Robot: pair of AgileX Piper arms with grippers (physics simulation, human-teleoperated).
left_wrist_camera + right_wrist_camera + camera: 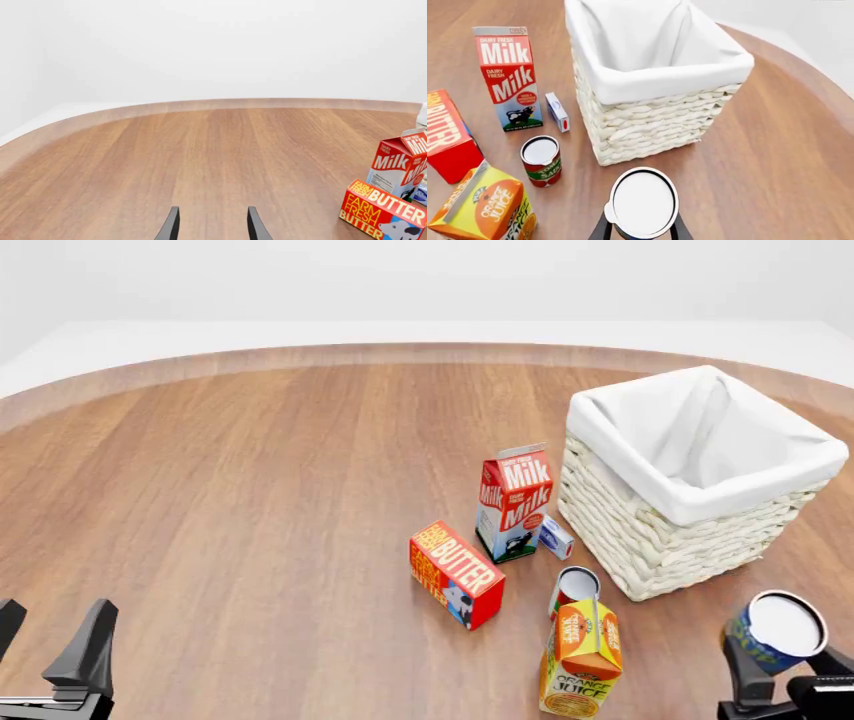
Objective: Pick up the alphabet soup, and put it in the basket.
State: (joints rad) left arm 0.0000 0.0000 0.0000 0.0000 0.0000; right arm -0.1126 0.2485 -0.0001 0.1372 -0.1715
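- Front view is showing us carrying the alphabet soup (779,632) in the right tool (787,692), lifted clear of the surface (240,500) at about four o'clock of the scene.
- We are keeping both fingers of that tool closed on the sides of the can, its silvery-white lid facing up; the right wrist view is showing the lid (644,202) sitting between the two dark fingers.
- We are holding the can just on our side of the basket (641,530), which is standing at about two o'clock, and not yet over its opening.
- We are judging the can to be rigid and fairly weighty, with a smooth label that could slide, so a firm pinch across the middle of the round wall is serving best.
- We are seeing the white lining (654,75) folded soft over the rim, so the can needs to clear it before release.
- We are leaving the red-labelled can (541,161), the orange juice carton (582,658), the butter box (457,572) and the milk carton (513,502) standing at the basket's nine o'clock side.
- We are resting the left tool (212,224) at seven o'clock, fingers spread apart with nothing between them.
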